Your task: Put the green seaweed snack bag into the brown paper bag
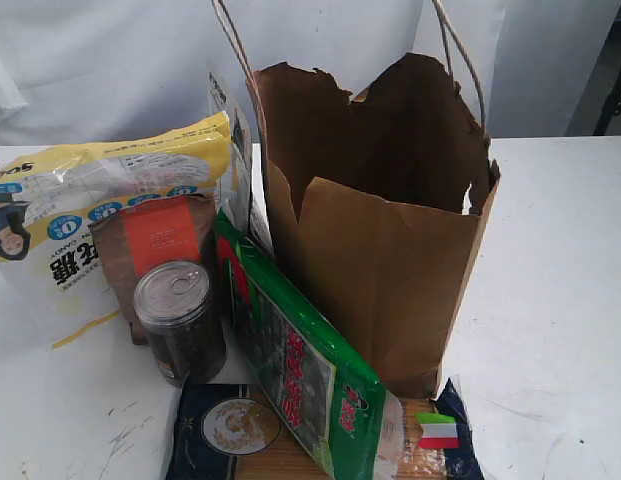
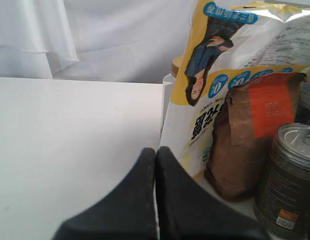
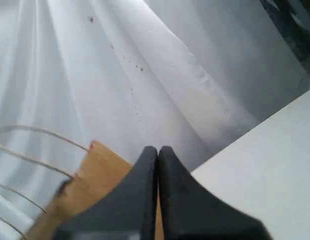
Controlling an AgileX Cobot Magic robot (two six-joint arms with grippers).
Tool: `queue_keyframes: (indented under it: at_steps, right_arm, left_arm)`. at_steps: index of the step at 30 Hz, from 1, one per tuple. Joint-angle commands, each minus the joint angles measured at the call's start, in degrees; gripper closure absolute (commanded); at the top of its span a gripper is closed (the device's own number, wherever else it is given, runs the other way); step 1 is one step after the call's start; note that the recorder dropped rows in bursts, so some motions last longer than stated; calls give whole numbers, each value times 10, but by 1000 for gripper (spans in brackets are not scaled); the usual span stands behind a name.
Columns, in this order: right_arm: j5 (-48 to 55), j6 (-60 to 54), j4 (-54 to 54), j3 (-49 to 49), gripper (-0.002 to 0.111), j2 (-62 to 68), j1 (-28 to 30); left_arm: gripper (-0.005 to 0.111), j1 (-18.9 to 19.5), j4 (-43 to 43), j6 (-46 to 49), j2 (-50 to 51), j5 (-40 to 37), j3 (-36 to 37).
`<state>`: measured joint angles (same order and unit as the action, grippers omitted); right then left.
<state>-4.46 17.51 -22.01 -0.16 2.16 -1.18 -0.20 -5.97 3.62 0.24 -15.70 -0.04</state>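
Exterior view, seaweed bag (image 1: 302, 368) beside paper bag (image 1: 390, 275)

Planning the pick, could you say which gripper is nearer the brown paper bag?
Right, likely: right gripper is close beside the brown paper bag; left gripper faces the yellow snack bag.

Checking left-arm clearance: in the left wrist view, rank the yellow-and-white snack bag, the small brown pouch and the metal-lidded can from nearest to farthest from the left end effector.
1. metal-lidded can: nearest the shut left end effector.
2. small brown pouch: behind that can, farther out.
3. yellow-and-white snack bag: beyond the pouch, outermost.
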Motion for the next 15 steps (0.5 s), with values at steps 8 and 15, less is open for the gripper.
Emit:
queue_keyframes:
  at_steps: [8, 15]
  right_arm:
    - [178, 2, -34, -109, 108, 18, -20]
    - [577, -195, 84, -454, 108, 254, -55]
  left_arm:
    - [107, 0, -7, -2, -2, 6, 0]
    - [107, 0, -7, -2, -2, 6, 0]
